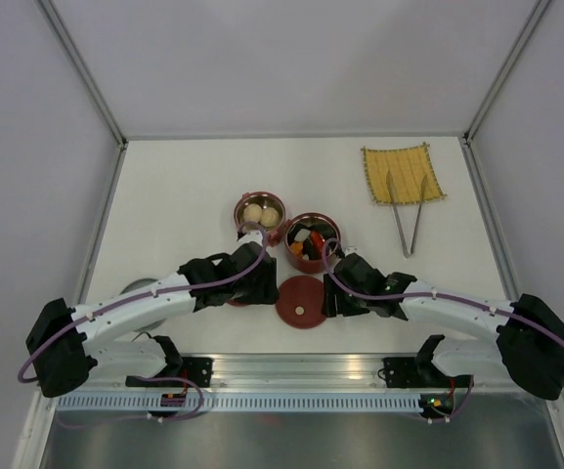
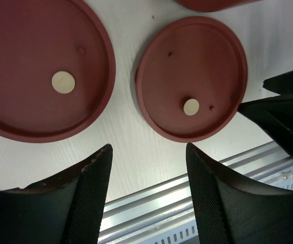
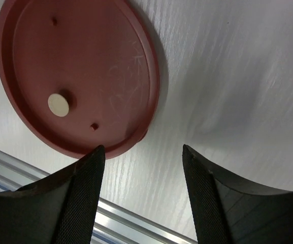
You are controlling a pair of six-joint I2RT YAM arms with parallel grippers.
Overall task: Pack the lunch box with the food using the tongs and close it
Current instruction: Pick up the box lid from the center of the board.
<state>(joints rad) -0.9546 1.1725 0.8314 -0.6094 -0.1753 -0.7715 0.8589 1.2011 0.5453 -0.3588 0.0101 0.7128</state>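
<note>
Fingers (image 2: 93, 195) on the left gripper (image 2: 149, 147) gape; the left-hand lid (image 2: 39, 71) is cropped.

From above, the left arm (image 1: 130, 315) hides nearly all of one lid (image 2: 24, 46).

White wood-grain table (image 1: 184, 195), plain pale grey walls (image 1: 291, 59), aluminium rail (image 1: 291, 371) along near edge, even light

White table (image 1: 184, 195), as I see it from above. Mid-table: first bowl (image 1: 239, 210), dark red, with second bowl (image 1: 311, 265) just beside it on the right. Nearer the front edge lie left lid (image 2: 39, 71) and right lid (image 1: 301, 301), flat, close but apart. Far right: yellow woven mat (image 1: 384, 174). The tongs (image 1: 409, 234) have their tips on the mat and their joined end on bare table.
</note>
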